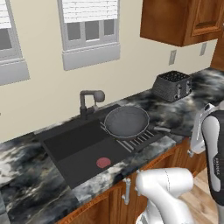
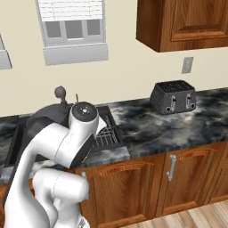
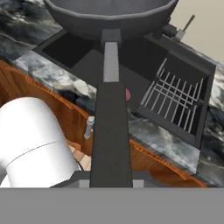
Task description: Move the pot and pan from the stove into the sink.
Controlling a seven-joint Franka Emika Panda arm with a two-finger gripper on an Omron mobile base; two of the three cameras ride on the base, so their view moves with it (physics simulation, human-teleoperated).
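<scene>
The dark pan [image 1: 127, 121] hangs level over the right part of the sink [image 1: 78, 151], above the ribbed rack. Its long handle [image 1: 171, 130] runs right to my white hand. In the hand view the handle [image 3: 111, 131] stretches from my gripper [image 3: 110, 183] up to the pan's bowl [image 3: 109, 17], and the fingers are shut on the handle's end. The sink basin [image 3: 83, 61] lies beneath and beyond the pan. The pot and the stove are out of view.
A dark faucet [image 1: 89, 100] stands behind the sink. A wire rack [image 3: 175, 100] fills the sink's right section, and a red round spot [image 1: 103, 162] lies on the basin floor. A toaster [image 2: 173, 96] sits on the marble counter [image 2: 151, 124] to the right. Wooden cabinets below.
</scene>
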